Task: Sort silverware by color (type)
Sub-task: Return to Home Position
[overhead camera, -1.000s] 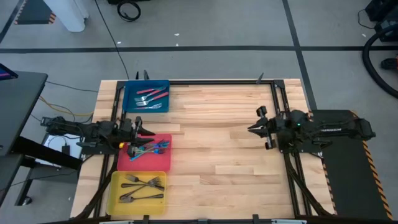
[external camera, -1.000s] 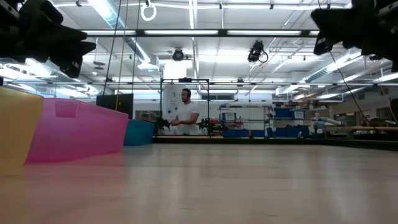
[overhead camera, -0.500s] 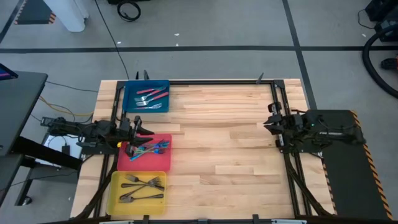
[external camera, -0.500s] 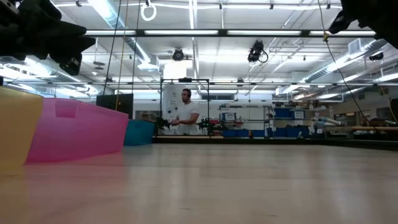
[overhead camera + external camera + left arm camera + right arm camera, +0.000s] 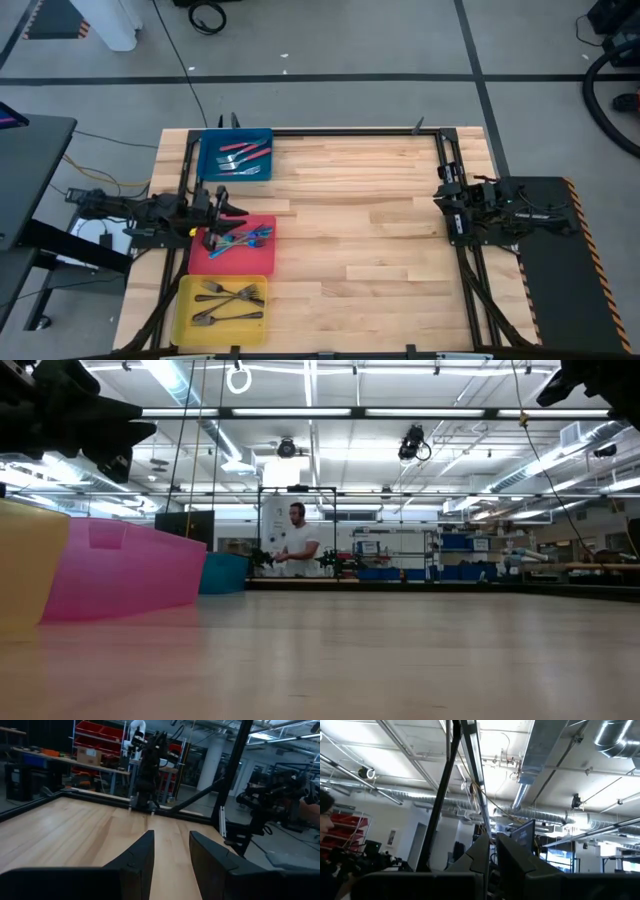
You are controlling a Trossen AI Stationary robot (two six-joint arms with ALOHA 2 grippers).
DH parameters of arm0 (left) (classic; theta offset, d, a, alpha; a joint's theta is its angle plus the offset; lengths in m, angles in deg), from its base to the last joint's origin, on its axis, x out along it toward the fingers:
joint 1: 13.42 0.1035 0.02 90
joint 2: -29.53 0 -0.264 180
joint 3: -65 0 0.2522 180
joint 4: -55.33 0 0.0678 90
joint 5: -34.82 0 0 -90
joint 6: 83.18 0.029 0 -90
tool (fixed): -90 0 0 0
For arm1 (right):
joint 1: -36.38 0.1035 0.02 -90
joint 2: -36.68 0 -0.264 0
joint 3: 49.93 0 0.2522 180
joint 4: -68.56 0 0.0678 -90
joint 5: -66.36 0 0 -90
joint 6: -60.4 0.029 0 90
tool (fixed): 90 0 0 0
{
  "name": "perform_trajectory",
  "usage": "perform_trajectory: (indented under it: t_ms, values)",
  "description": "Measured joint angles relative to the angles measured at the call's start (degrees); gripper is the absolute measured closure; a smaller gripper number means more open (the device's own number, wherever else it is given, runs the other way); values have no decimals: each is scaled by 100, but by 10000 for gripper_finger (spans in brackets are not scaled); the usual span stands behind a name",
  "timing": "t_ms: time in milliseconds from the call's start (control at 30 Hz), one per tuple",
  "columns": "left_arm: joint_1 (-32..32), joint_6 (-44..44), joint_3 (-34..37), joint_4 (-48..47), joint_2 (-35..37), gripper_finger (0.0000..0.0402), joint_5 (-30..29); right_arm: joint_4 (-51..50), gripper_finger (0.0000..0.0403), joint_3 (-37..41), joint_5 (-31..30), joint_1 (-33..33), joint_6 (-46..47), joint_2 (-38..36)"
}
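three bins sit along the left edge of the one surface [image 5: 350, 230]: one blue bin [image 5: 210, 150], one red bin [image 5: 205, 262], one yellow bin [image 5: 190, 300]. the blue bin holds three or four pink-handled forks [image 5: 243, 157]; the red bin holds about four blue-handled forks [image 5: 240, 240]; the yellow bin holds about four dark grey forks [image 5: 230, 298]. overlap leaves each count unsure. there are two arms, each with one end effector: the left end effector [image 5: 243, 212] and the right end effector [image 5: 440, 196]. one person [image 5: 298, 545] stands in the room behind.
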Motion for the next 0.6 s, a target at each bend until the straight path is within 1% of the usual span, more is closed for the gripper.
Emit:
perform_trajectory:
  t_ms: [400, 600]
  values:
    - [235, 5, 2, 2, 0, 278, 2, 1, 360, 0, 4, -16, 2, 1]
    - [248, 4, 2, 2, -2, 278, 2, -1, 360, 0, 13, -76, -1, 31]
